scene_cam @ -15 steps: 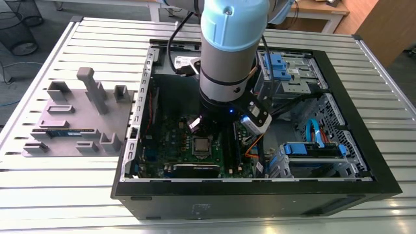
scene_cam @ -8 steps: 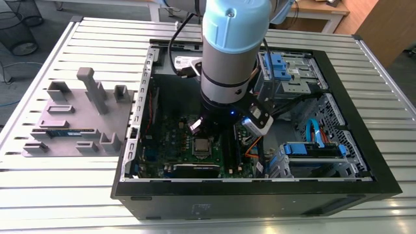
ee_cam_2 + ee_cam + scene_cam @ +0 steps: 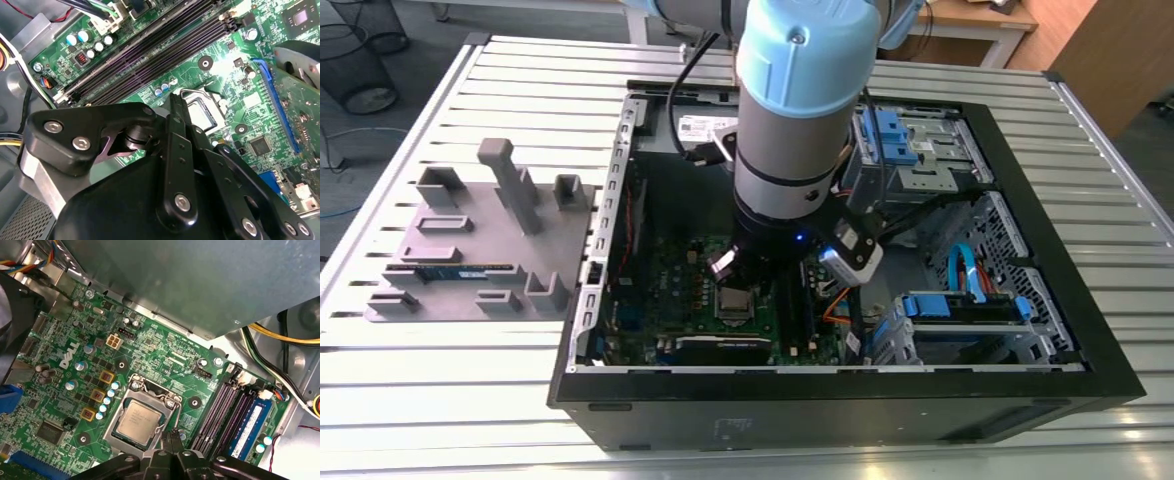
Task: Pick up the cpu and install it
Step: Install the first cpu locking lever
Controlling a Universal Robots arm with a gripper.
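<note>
Sitting flat in its metal socket on the green board is the small square silvery cpu (image 3: 141, 420), inside the open black computer case (image 3: 1067, 300) on the slatted metal bench (image 3: 480, 390). Just above it hangs the black tool (image 3: 170, 436), fingers pressed together, holding nothing.

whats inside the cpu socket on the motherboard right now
The cpu lies flat inside the socket, silvery top up, with the tool close beside it. The socket's contacts under the chip are covered.
</note>
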